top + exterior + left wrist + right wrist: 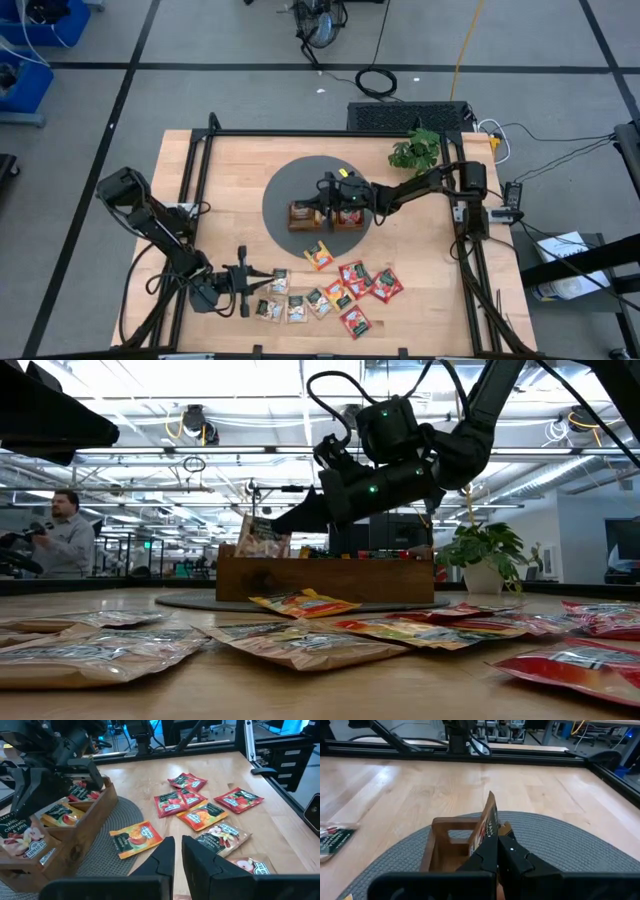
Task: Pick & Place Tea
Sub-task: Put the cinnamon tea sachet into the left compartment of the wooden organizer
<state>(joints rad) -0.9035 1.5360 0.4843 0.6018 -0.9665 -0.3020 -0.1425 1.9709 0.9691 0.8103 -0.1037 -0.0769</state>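
One tea sachet (pixel 489 827) stands on edge in the end compartment of the wooden tray (pixel 325 216), pinched by the right pincer (pixel 327 193), whose fingers are shut on its upper edge. In the high view this sits at the centre of the frame, on the round grey mat (pixel 283 192). Judging from that, the step in hand is the placing of this sachet. The next move calls for the right pincer to let go and lift straight up, so the sachet stays in its slot and does not ride out with the fingers.

Other sachets already lie in the tray's compartments, as the left wrist view shows. The rest of the tea (pixel 340 296) is spread flat on the table below the mat, in the lower middle of the high view: red ones to the right, orange in the middle, pale and green-labelled ones to the left, and one orange sachet (pixel 319 256) lying alone nearer the tray.

The left pincer (pixel 246 284) hangs at the left end of that spread, just beside the nearest sachets, its fingers only a narrow gap apart and holding nothing.
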